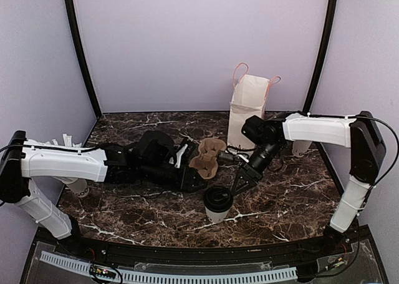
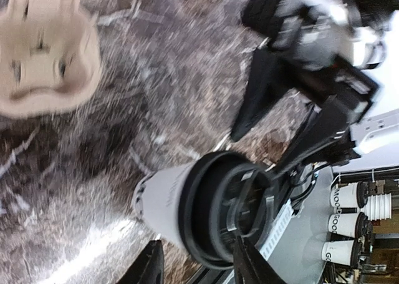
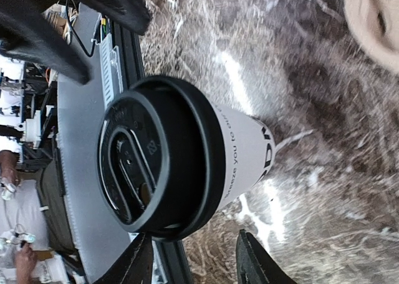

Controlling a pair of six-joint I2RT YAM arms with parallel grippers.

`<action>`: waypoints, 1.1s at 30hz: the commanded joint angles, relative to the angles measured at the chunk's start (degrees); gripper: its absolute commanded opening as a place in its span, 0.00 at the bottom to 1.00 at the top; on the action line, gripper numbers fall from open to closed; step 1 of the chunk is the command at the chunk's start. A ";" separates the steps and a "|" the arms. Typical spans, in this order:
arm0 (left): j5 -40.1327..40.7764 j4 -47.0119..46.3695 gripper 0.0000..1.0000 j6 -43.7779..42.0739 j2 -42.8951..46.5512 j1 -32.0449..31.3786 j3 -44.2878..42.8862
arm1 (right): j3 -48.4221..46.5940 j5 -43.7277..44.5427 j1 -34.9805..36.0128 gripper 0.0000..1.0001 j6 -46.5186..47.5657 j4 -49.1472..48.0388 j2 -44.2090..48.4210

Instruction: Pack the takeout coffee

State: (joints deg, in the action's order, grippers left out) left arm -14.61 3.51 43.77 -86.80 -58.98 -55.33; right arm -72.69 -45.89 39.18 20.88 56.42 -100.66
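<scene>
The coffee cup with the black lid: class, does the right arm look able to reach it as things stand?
Probably yes: the right gripper hangs open just beside the cup, with nothing showing between them.

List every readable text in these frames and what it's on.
"eeze you to": small print, cut off, on the side of the takeout coffee.
Large black letters near its base: cut off, unreadable.
"GOO": partial, on background cups, left wrist view.
Embossing on the lid: too small to read.
</scene>
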 commanded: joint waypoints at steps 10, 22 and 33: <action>11.58 2.09 0.51 -2.08 4.13 -2.84 -1.82 | -4.46 5.42 -0.16 0.52 4.35 1.95 1.81; 16.76 3.96 0.56 -5.96 -1.13 -6.58 -4.33 | -2.13 5.53 -0.16 0.58 5.08 -1.28 5.67; 13.77 4.20 0.59 -9.85 -0.67 -3.17 -5.69 | 5.65 5.72 2.20 0.69 5.39 -5.49 10.15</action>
State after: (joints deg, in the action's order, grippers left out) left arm 2.28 7.57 35.97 -88.44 -64.31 -59.16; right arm -69.73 -41.67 39.62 26.39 55.07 -94.78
